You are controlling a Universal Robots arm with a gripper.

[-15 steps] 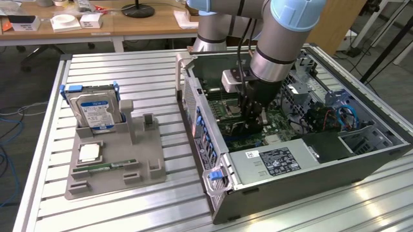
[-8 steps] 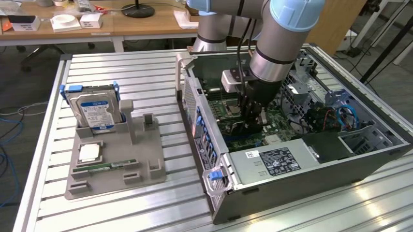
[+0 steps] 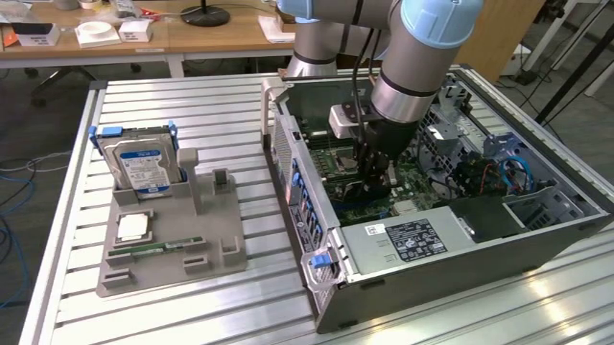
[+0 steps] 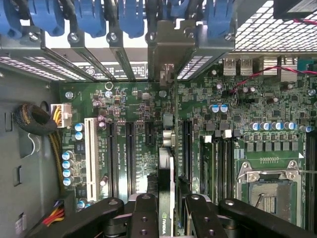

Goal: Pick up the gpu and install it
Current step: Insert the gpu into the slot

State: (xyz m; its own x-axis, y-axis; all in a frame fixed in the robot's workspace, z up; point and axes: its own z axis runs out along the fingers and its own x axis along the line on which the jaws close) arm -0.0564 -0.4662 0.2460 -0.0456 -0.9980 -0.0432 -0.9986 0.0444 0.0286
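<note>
Black gpu [image 4: 167, 198] clamped edge-on in end effector [image 4: 167, 218], hanging over motherboard [image 4: 138, 124] inside case [image 3: 317, 237]. Install step; likely needs slot [image 4: 187, 148] alignment, bracket first.

Green motherboard [image 4: 143, 124], blue slot clips [image 4: 89, 17], a white slot [image 4: 90, 151], near-black gpu [image 4: 167, 198] with silver bracket.

I'm in a robotics lab/workshop: slatted aluminium table [image 3: 192, 100] w/ an open PC case [image 3: 432, 215] and a grey parts fixture [image 3: 168, 244], wooden desks [image 3: 144, 39] w/ boxes behind, cables on the floor [image 3: 14, 201].
</note>
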